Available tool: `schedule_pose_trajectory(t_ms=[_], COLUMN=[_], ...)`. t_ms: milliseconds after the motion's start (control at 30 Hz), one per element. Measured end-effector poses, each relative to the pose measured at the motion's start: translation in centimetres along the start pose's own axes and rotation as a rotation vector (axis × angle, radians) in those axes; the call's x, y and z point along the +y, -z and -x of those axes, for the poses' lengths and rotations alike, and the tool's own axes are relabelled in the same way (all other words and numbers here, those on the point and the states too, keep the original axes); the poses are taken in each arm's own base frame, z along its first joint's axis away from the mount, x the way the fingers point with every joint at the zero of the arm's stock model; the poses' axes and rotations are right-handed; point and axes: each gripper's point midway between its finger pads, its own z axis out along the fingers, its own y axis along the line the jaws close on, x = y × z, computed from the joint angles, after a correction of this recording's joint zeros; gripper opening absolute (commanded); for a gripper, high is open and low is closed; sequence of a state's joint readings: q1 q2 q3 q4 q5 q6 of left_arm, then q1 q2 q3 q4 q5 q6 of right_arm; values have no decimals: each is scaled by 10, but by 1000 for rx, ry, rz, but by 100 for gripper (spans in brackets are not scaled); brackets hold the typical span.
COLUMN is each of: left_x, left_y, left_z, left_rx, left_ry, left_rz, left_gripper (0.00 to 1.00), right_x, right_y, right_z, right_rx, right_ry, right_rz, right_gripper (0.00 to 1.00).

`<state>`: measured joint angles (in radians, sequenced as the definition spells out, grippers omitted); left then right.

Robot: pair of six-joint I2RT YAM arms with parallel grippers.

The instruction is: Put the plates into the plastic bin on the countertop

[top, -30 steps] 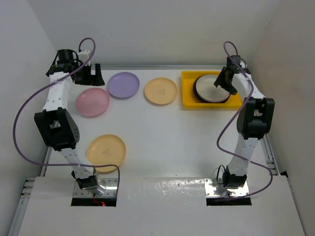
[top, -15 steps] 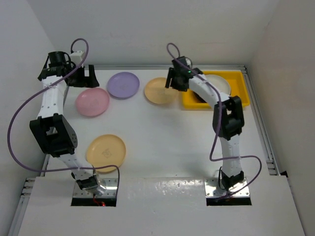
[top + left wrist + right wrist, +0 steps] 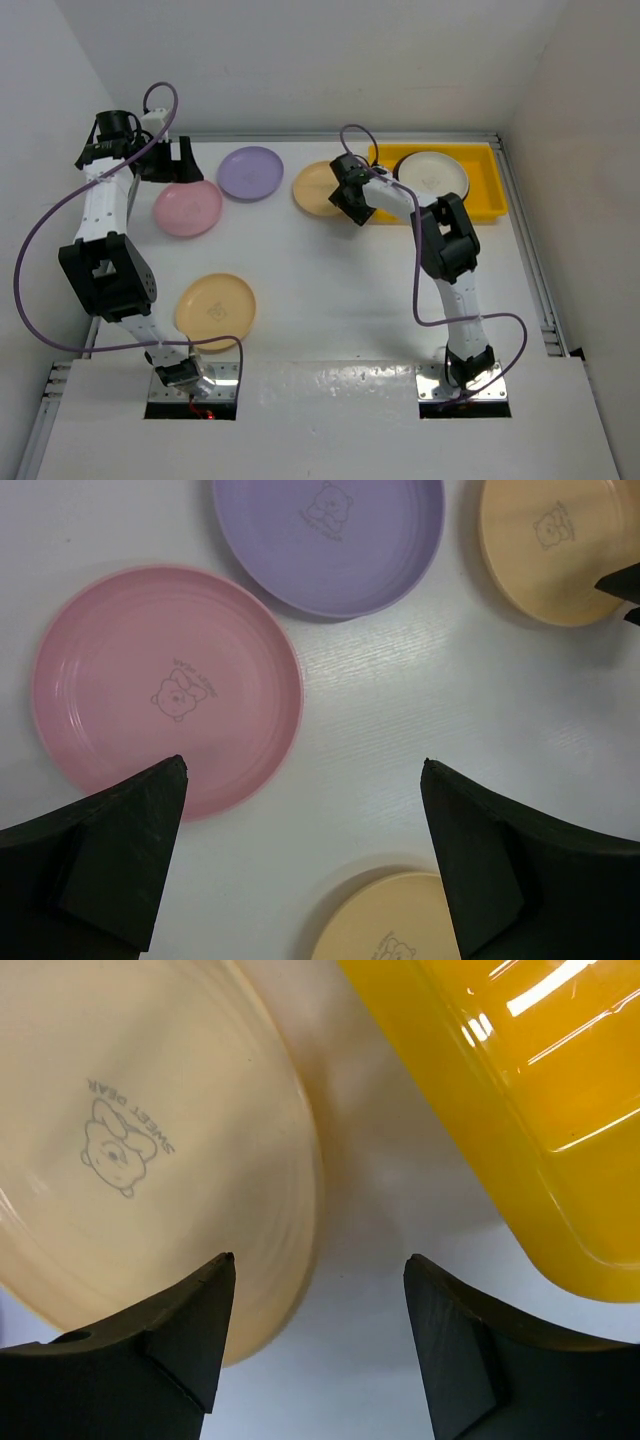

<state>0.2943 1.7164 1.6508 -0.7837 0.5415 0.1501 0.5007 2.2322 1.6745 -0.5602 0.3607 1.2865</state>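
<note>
Right hand [image 3: 350, 198] hangs open and holds nothing, over the right edge of the yellow-orange plate [image 3: 322, 187] in the upper middle of the overhead view. In its own camera the two dark fingers stand either side of that rim, with the plate [image 3: 150, 1140] filling the upper left and the yellow bin [image 3: 520, 1160] the upper right.

The plate lies flat on the table [image 3: 330, 270], so to my eye a clean pick needs one finger slid under the lip and the other pressed on top. It should take a good bite of the rim, since a shallow plate may tip or slip from a thin pinch. The gap between plate and bin is narrow on that side, and the outer finger could knock the bin wall as it goes down. After that the plate must clear the raised rim of the bin [image 3: 480, 205], where a pale plate [image 3: 432, 175] already lies at the centre.

Left hand [image 3: 180, 160] is open too, at the upper left, above the pink plate [image 3: 165, 690]. The purple plate [image 3: 330, 540] sits just beyond, and a second yellow-orange plate [image 3: 215, 305] lies at the lower left, well apart from the bin. Nothing else crowds the right arm's short path.
</note>
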Motion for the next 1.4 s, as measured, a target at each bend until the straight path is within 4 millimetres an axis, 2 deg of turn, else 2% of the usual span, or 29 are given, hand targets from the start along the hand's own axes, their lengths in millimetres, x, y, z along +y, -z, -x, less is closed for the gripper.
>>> schedule_pose_trajectory(t_ms=[100, 233, 367, 400, 533, 667, 767, 833, 900, 967, 1000, 1067, 1100, 1133, 1200, 1267, 1300, 1400], left_x=[-1, 1, 6, 8, 13, 13, 13, 13, 13, 13, 14, 14, 15, 15, 15, 15, 16, 17], left_y=[0, 2, 5, 6, 8, 8, 8, 8, 8, 8, 8, 8, 8, 8, 9, 10, 11, 11], left_z=[0, 0, 0, 0, 0, 0, 0, 0, 0, 0, 0, -1, -1, 0, 3, 5, 6, 6], left_rx=[-3, -7, -13, -14, -18, -19, -20, -19, -19, -19, -18, -16, -16, -18, -24, -29, -31, -29], left_ry=[1, 7, 18, 21, 30, 31, 31, 32, 32, 32, 32, 33, 33, 31, 27, 24, 23, 23], left_rz=[-9, -11, -6, -5, 1, 0, -1, -2, -1, 0, 1, 4, 6, 8, 10, 13, 16, 22], left_gripper=[100, 100, 100, 100, 100, 100, 100, 100, 100, 100, 100, 100, 100, 100, 100, 100, 100, 100], right_x=[4, 11, 16, 16, 32, 37, 28, 23, 25, 24, 18, -12, -36, -60, -120, -166, -181, -203], right_y=[-3, -10, -19, -21, -20, -14, 15, 46, 82, 114, 128, 144, 147, 146, 133, 116, 108, 81], right_z=[5, 8, 4, 2, 2, 3, 13, 26, 52, 94, 125, 192, 224, 248, 289, 300, 299, 282], right_rx=[-12, -11, 7, 12, 21, -11, -80, -115, -169, -222, -263, -357, -396, -423, -459, -437, -413, -310], right_ry=[-71, -133, -173, -177, -192, -90, 61, 167, 218, 215, 189, 112, 66, 31, -41, -72, -76, -65], right_rz=[5, 8, 9, 7, 65, 97, 121, 173, 254, 329, 357, 361, 344, 315, 210, 115, 82, 44], right_gripper=[68, 59, 18, 0, 0, 0, 0, 0, 0, 0, 0, 0, 0, 0, 0, 0, 0, 0])
